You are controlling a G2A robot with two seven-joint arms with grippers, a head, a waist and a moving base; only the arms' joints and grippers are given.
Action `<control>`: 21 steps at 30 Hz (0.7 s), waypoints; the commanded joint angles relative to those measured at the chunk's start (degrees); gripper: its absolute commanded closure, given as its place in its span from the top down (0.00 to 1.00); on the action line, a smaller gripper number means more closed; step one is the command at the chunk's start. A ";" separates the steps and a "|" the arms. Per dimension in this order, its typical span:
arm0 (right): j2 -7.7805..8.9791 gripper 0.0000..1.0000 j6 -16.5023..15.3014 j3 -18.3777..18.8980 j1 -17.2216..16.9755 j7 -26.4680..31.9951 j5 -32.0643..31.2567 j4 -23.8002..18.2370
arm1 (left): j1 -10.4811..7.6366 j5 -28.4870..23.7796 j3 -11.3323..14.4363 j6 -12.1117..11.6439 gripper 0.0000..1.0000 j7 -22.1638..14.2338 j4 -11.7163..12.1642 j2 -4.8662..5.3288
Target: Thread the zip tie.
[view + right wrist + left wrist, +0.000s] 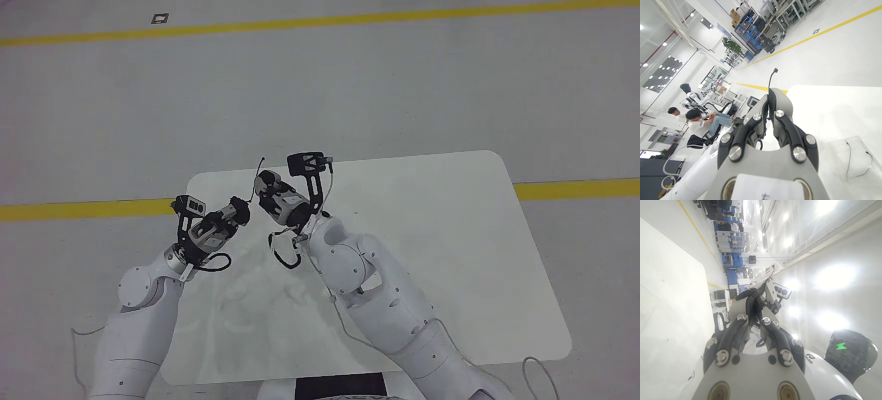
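Black zip tie (770,83) stands upright in the right gripper (769,98), strap clenched between the pads. Its small square head is free above them, on a long, slightly curved stretch of strap. Left gripper (753,295) sits just beside it, both lifted above the table (450,230). Left pads are pressed together; can't tell if the tail end is between them.

Step in hand, my read: feed tail into head. To do it well:
- hold the head end still
- line the tail up square with the slot
- push slowly

The free strap under the head looks long, so it may flex away on contact. A grip nearer the head would help. The grippers are crowded together, and their finger bodies could block the slot.

Farther along the table, a clear tray (836,161) holds what look like two spare ties (849,157), well apart and not in the way. Beyond are a yellow floor line (810,36) and shelving (751,36).
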 commanded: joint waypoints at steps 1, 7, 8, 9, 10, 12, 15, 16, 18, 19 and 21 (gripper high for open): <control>0.06 0.00 -0.12 -0.08 -0.02 0.17 0.07 -0.13 | 0.00 0.00 0.00 0.00 0.00 0.00 0.00 0.00; 0.25 0.00 -0.82 -0.40 -0.21 0.74 0.52 -0.48 | 0.00 0.00 0.00 0.00 0.00 0.00 0.00 0.00; 0.29 0.00 -0.95 -0.44 -0.23 0.81 0.66 -0.48 | 0.00 0.00 0.00 0.00 0.00 0.00 0.00 0.00; 0.32 0.00 -1.03 -0.49 -0.22 0.89 0.69 -0.47 | 0.00 0.00 0.00 0.00 0.00 0.00 0.00 0.00; 0.35 0.00 -1.10 -0.54 -0.20 0.94 0.68 -0.47 | 0.00 0.00 0.00 0.00 0.00 0.00 0.00 0.00; 0.41 0.00 -1.12 -0.62 -0.22 1.00 0.76 -0.47 | 0.00 0.00 0.00 0.00 0.00 0.00 0.00 0.00; 0.50 0.00 -0.60 -0.75 -0.19 1.19 0.39 -0.27 | 0.00 0.00 0.00 0.00 0.00 0.00 0.00 0.00; 0.52 0.00 -0.43 -0.80 -0.17 1.20 0.22 -0.19 | 0.00 0.00 0.00 0.00 0.00 0.00 0.00 0.00; 0.55 0.00 -0.07 -0.88 -0.14 1.25 0.11 -0.06 | 0.00 0.00 0.00 0.00 0.00 0.00 0.00 0.00; 0.57 0.00 0.15 -0.94 -0.08 1.26 0.01 0.04 | 0.00 0.00 0.00 0.00 0.00 0.00 0.00 0.00; 0.59 0.00 0.44 -1.07 -0.03 1.34 -0.01 0.21 | 0.00 0.00 0.00 0.00 0.00 0.00 0.00 0.00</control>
